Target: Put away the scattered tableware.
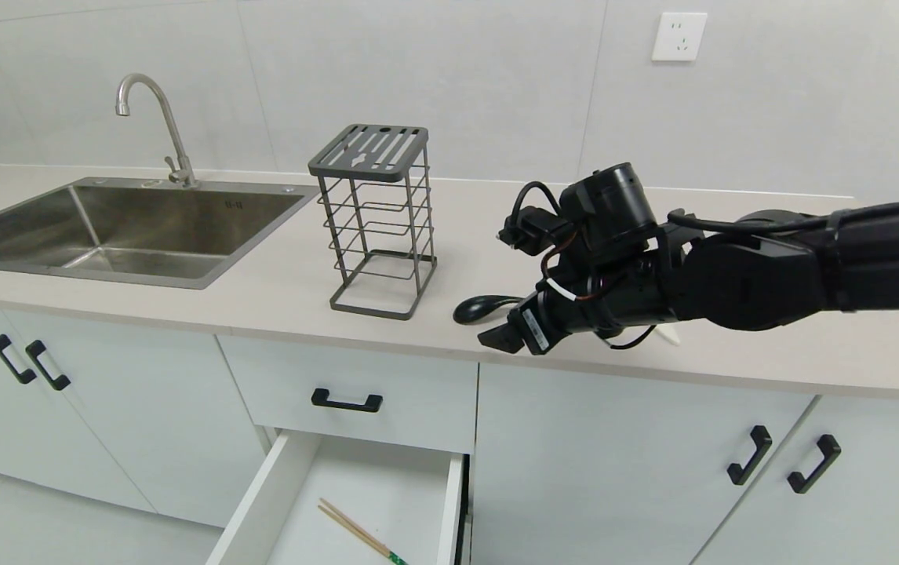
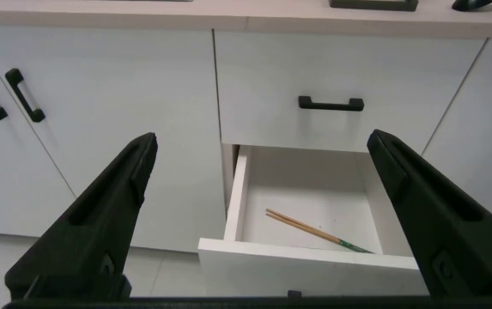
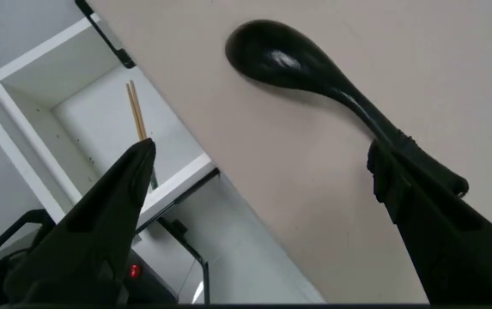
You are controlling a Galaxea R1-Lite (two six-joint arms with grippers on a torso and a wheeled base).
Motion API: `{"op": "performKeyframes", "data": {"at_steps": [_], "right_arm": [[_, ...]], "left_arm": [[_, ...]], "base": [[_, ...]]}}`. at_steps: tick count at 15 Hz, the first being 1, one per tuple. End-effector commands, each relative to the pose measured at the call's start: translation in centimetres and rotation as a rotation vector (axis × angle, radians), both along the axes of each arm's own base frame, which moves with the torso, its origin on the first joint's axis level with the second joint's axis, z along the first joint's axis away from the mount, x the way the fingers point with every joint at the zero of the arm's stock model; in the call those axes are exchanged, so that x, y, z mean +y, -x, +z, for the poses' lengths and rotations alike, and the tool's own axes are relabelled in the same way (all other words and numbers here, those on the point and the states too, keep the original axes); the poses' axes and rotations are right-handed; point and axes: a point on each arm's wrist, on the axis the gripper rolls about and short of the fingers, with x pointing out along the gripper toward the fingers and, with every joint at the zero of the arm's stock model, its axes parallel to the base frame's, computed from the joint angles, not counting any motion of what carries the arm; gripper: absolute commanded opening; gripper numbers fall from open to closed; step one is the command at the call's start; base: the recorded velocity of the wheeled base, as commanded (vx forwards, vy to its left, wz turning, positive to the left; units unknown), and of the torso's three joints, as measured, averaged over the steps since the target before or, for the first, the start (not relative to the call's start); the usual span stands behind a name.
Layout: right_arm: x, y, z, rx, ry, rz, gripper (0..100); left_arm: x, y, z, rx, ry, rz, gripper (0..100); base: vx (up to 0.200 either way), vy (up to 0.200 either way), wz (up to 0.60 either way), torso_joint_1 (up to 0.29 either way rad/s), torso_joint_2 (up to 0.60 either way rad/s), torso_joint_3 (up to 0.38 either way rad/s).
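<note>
Pale counter (image 1: 261,298), centre frame: a black spoon (image 1: 481,308), probably light, stiff, glossy-slippery; I'd pinch mid-handle. Over it the right gripper (image 3: 258,167) gapes; the left gripper (image 2: 263,159) gapes too.

So the left gripper (image 2: 263,140) has its jaws spread wide, one on each side of the open drawer (image 2: 306,254). Inside that drawer there's a pair of wooden chopsticks (image 2: 314,231) lying at a slant on the white bottom. Right above it is a closed drawer (image 2: 263,77) with a black handle (image 2: 331,105). Off to one side is a cabinet door (image 2: 100,112) with black handles, and the bench (image 2: 142,13) edge runs across above everything.
</note>
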Motion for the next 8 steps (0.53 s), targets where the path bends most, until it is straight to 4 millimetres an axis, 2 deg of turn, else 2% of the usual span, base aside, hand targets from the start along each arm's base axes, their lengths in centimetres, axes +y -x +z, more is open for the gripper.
{"op": "performKeyframes", "data": {"at_steps": [1, 4, 8], "right_arm": [[-0.4, -1.4, -0.5, -0.001, 0.001, -0.027, 100], [-1.0, -2.1, -0.3, -0.010, -0.003, -0.048, 100], [-1.0, -3.2, -1.3, 0.000, 0.012, -0.056, 100]], "left_arm": [[0.0, 0.0, 0.0, 0.002, 0.000, 0.000, 100], [0.0, 0.0, 0.0, 0.002, 0.000, 0.000, 100], [0.0, 0.0, 0.0, 0.002, 0.000, 0.000, 100]], "base": [[0.000, 0.000, 0.00, 0.000, 0.00, 0.000], [0.000, 0.000, 0.00, 0.000, 0.00, 0.000], [0.000, 0.000, 0.00, 0.000, 0.00, 0.000]]}}
